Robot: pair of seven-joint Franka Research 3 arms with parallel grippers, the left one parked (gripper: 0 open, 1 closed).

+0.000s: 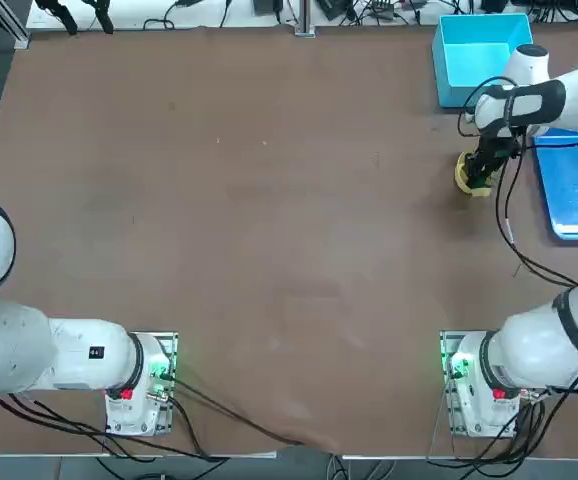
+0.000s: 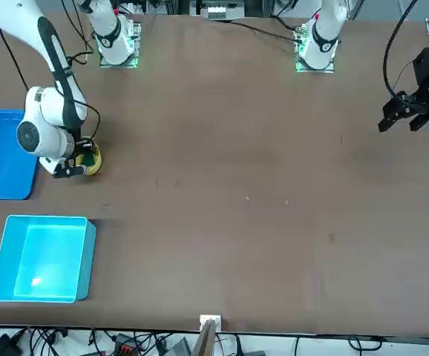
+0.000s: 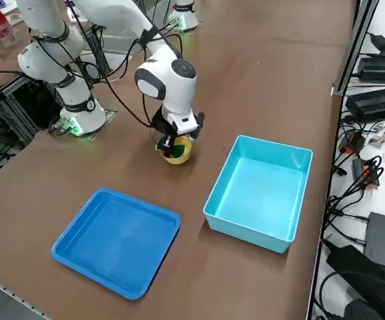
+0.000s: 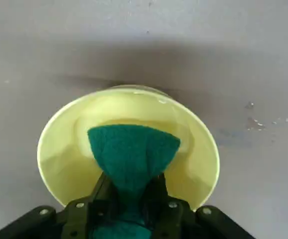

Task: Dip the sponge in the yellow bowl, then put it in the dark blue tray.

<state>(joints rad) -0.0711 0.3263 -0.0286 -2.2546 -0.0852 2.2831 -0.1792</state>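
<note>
Right gripper (image 4: pixel 129 199) was clamped on the sponge (image 4: pixel 131 154), holding it down inside the yellow bowl (image 4: pixel 59 149), which stood beside the dark blue tray (image 3: pixel 116 240).

A brown table (image 1: pixel 269 200) fills the view. A deep light cyan square bin (image 1: pixel 479 52) sits at its far right corner, open side up, with nothing visible inside. Beyond the table's far edge lie black cables (image 1: pixel 369 12). Off one side, dark boxes (image 3: pixel 379 100) and more cords rest on a pale surface.
</note>
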